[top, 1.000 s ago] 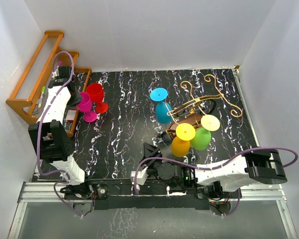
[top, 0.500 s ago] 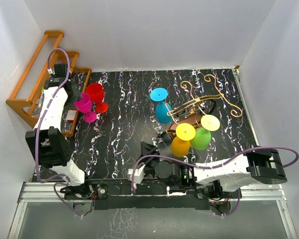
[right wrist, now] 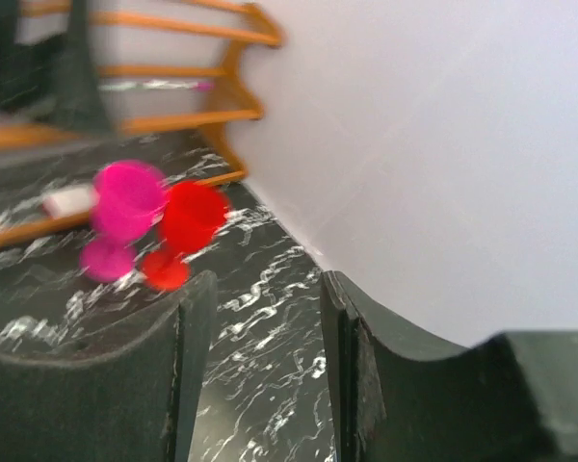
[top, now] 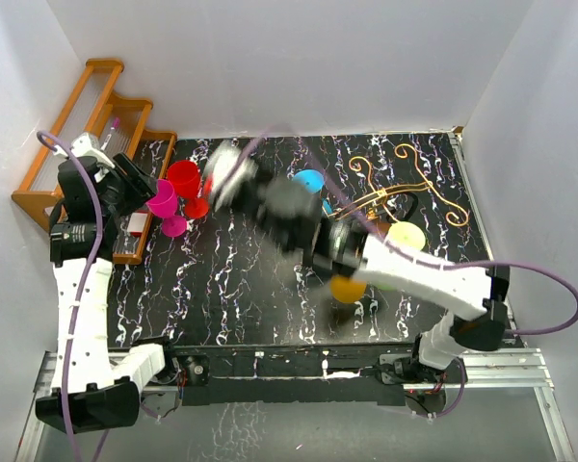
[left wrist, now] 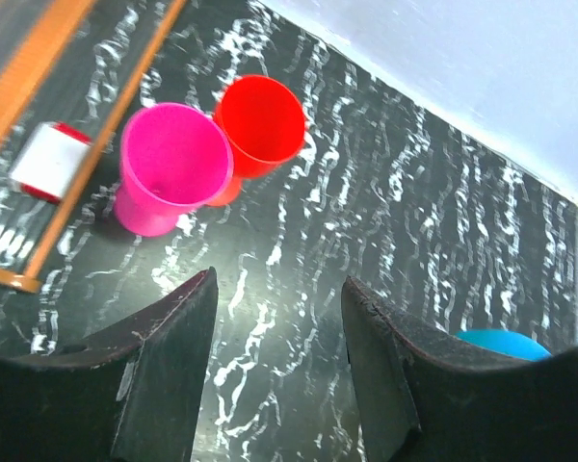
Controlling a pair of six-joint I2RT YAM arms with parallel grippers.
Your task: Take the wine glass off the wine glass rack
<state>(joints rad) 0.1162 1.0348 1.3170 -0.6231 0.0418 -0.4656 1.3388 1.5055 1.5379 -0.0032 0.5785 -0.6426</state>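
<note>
The wine glass rack (top: 426, 185), gold wire with scroll ends, stands at the back right of the dark marbled table. A yellow glass (top: 406, 237), an orange glass (top: 348, 287) and a blue glass (top: 311, 180) show at it, partly behind my right arm. A magenta glass (top: 164, 200) (left wrist: 173, 166) and a red glass (top: 185, 178) (left wrist: 262, 120) stand upright at the back left. My left gripper (top: 140, 188) (left wrist: 279, 284) hovers open just short of them, empty. My right gripper (top: 222, 173) (right wrist: 267, 284), blurred, is open and empty above the table's middle, facing those two glasses.
An orange-brown stepped wooden shelf (top: 67, 144) (right wrist: 173, 77) leans at the far left with a small white and red item (left wrist: 48, 159) on its lowest step. White walls close the table (top: 231, 289) on three sides. My right arm (top: 414, 274) stretches diagonally in front of the rack.
The left gripper opened by the magenta glass and lifted. The right arm swung from the near edge up across the table towards the back left.
</note>
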